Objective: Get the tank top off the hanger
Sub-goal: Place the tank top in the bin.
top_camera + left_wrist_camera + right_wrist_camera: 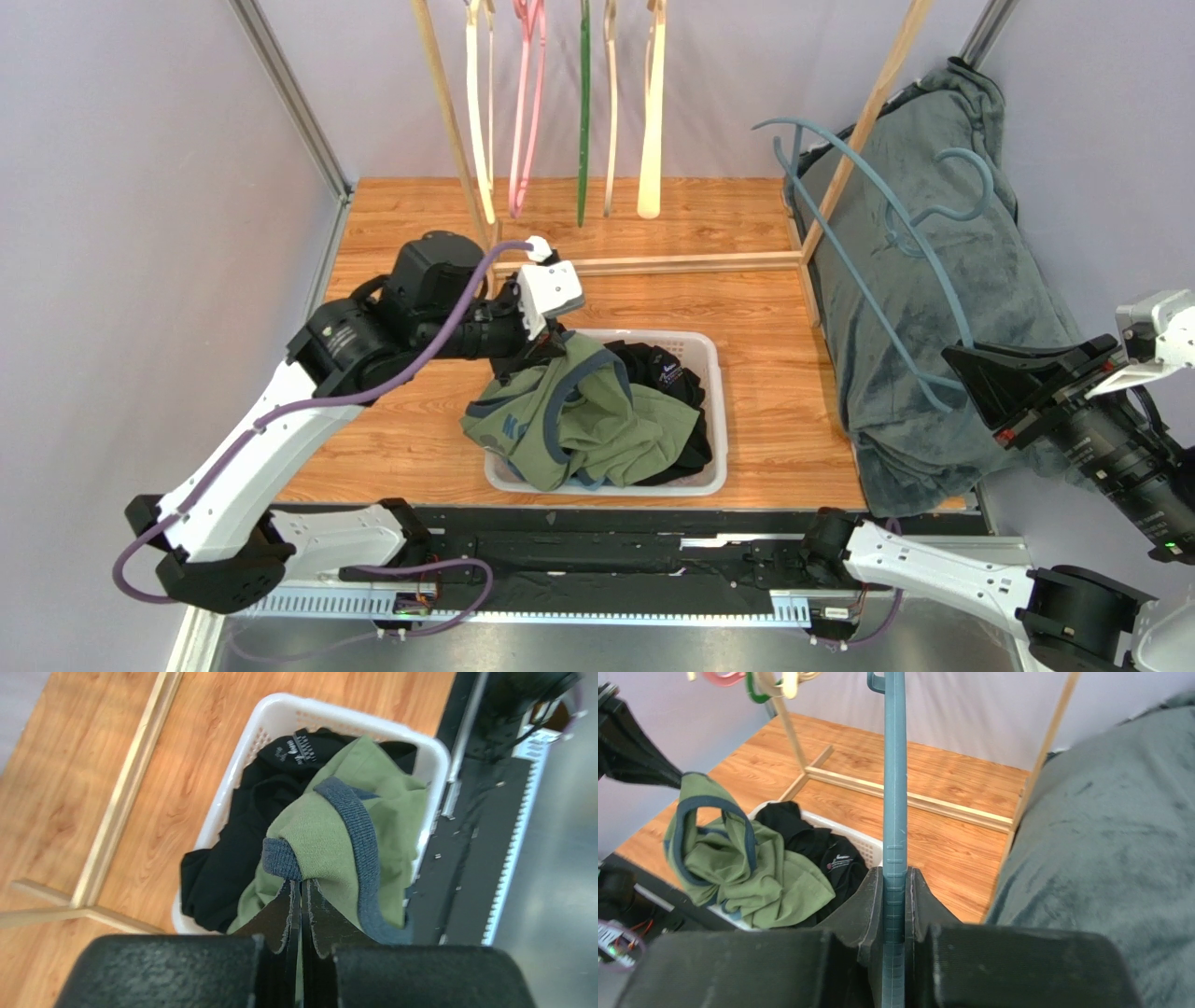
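Note:
The green tank top (589, 420) with dark blue trim hangs from my left gripper (550, 336) and drapes into the white basket (709, 367). In the left wrist view my left gripper (302, 885) is shut on the tank top (330, 833) at its blue edge. The teal hanger (877, 266) is bare and held up at the right by my right gripper (968, 367). In the right wrist view my right gripper (895, 875) is shut on the hanger (895, 777), and the tank top (738, 868) lies apart from it at lower left.
Black clothes (671, 378) lie in the basket under the tank top. A grey-green blanket (954, 280) covers something bulky beside a wooden rack (870, 105) at the right. Several coloured hangers (561, 98) hang at the back. A wooden bar (673, 261) lies across the table.

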Action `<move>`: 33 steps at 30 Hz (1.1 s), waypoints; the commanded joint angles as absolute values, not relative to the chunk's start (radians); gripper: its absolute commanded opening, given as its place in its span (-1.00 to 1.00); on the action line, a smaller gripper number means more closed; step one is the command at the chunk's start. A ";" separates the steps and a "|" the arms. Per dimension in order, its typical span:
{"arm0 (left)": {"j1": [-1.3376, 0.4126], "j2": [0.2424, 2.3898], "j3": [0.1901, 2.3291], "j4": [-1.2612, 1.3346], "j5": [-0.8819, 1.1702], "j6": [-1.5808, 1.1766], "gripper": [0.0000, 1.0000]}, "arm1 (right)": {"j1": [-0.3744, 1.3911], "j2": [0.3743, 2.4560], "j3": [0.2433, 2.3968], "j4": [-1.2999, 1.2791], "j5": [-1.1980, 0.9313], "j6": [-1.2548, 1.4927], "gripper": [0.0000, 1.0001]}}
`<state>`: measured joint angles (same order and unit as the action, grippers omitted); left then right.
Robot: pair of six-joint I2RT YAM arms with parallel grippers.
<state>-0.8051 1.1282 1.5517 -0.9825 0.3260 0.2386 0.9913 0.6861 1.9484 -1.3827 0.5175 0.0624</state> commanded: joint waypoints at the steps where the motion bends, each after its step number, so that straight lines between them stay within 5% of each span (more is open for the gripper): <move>1: -0.811 1.195 1.591 -0.957 0.238 0.328 -0.75 | 0.988 0.719 1.913 -1.421 0.681 0.132 -1.00; 6: -0.811 1.369 1.764 -1.098 0.236 0.322 0.06 | 0.988 0.713 1.769 -1.313 0.721 0.130 -1.00; 17: -0.834 1.394 1.595 -1.052 0.164 0.328 0.57 | 0.988 0.813 1.736 -1.256 0.768 0.155 -1.00; 23: -0.833 1.344 1.467 -1.020 0.193 0.360 0.69 | 0.988 0.861 1.718 -1.247 0.767 0.183 -1.00; 33: -0.833 1.359 1.250 -0.934 0.268 0.364 0.59 | 0.988 0.882 1.671 -1.213 0.730 0.238 -1.00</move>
